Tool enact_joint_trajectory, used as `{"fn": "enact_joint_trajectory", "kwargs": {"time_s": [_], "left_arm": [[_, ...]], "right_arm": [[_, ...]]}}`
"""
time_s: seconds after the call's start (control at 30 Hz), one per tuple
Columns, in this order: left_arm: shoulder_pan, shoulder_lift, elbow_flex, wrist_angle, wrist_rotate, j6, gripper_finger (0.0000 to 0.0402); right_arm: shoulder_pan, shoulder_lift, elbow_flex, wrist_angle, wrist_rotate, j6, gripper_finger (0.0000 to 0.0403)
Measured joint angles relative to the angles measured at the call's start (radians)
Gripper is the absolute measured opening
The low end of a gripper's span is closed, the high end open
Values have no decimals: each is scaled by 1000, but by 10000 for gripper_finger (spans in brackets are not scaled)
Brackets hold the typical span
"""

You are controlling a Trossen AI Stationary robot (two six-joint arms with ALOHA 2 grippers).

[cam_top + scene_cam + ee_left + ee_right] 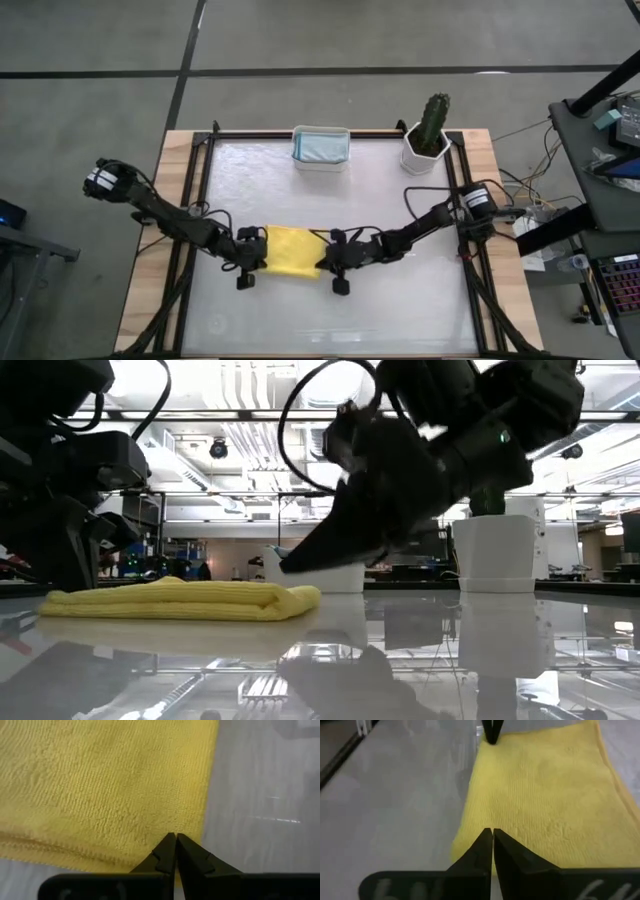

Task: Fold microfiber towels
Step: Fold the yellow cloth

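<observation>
The left claw is seen fully closed, its tips pressed together at one edge of the folded yellow towel, with nothing visibly pinched between them. The right claw is likewise closed tight, its tips held just above the opposite edge of the same towel, no cloth being gripped. The yellow towel is laid flat on the bench, between the two claws, near the bench's middle. Farther back, a pale blue-grey towel is held in a white tub, and beside it a cactus is stood in a white pot.
</observation>
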Motion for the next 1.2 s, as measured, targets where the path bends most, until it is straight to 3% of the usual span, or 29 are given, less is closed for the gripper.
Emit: {"fn": "enact_joint_trajectory", "kwargs": {"time_s": [0.23, 0.47, 0.57, 0.87, 1.2], "left_arm": [[0, -7, 3, -20, -3, -1, 1], [0, -7, 3, -19, -3, 0, 2], [1, -7, 3, -18, -3, 0, 2], [1, -7, 5, -17, -3, -2, 2], [1, -7, 5, -15, 1, -4, 2]], "right_arm": [[-21, -84, 4, -112, -24, 231, 23], [-57, -138, 4, -303, -81, 635, 100], [-63, -139, 4, -324, -80, 732, 138], [-74, -82, 9, -269, -76, 836, 219], [-94, -39, 9, -194, -62, 868, 242]]}}
